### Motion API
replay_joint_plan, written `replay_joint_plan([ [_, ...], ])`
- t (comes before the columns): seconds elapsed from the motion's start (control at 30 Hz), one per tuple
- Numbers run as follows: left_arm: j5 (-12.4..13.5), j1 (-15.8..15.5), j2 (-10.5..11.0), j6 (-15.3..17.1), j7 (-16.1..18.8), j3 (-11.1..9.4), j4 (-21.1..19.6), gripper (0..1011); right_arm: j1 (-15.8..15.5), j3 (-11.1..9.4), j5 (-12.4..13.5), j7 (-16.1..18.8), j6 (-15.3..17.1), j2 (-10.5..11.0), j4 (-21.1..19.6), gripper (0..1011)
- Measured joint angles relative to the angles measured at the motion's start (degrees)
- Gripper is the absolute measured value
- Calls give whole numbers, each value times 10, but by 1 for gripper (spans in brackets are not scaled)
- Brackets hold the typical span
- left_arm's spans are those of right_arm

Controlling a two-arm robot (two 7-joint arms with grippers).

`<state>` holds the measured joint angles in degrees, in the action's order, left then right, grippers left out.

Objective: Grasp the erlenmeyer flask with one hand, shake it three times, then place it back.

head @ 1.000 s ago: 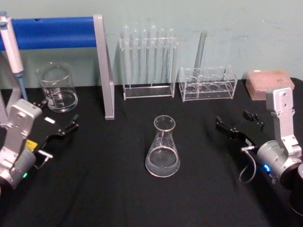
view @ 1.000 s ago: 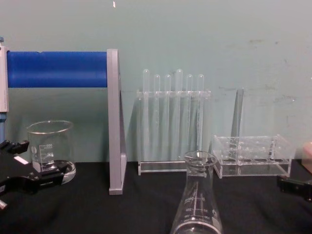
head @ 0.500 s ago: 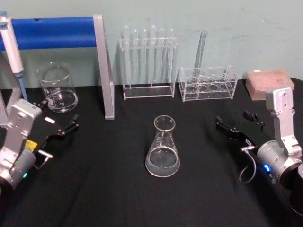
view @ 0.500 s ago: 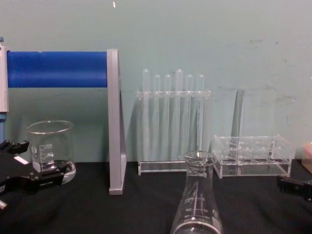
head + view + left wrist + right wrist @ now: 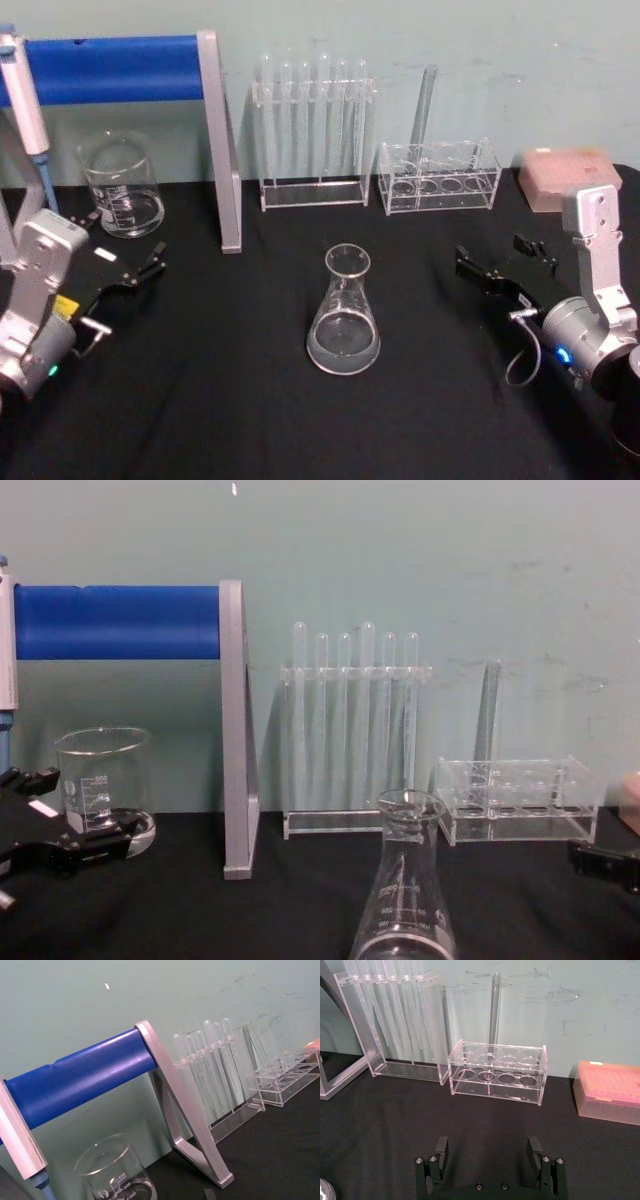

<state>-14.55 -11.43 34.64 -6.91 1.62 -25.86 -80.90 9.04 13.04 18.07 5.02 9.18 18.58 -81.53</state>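
Note:
The erlenmeyer flask [image 5: 344,318] stands upright on the black table [image 5: 240,400], midway between both arms; in the chest view the flask [image 5: 405,905] rises at the bottom centre, clear glass with white marks. My left gripper [image 5: 150,260] hovers open at the left, well apart from the flask, and enters the chest view from the left edge as the left gripper [image 5: 75,815]. My right gripper [image 5: 497,256] is open to the flask's right with nothing between its fingers; the right wrist view shows the right gripper [image 5: 487,1149] with its jaws spread wide over bare table.
A glass beaker [image 5: 122,187] stands back left beside a blue-and-grey stand [image 5: 215,140] and a pipette [image 5: 25,100]. A rack of test tubes [image 5: 312,130] and a low clear rack [image 5: 437,178] line the back. An orange tip box [image 5: 565,175] sits back right.
The left gripper has not moved. The flask and the right gripper have stayed put.

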Motion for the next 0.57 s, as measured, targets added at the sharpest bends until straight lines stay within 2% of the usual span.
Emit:
replay_joint_plan([
  [0.57, 0, 0, 0, 0, 0, 0, 0, 1001, 0, 0, 0, 0, 0, 0, 0, 1000],
])
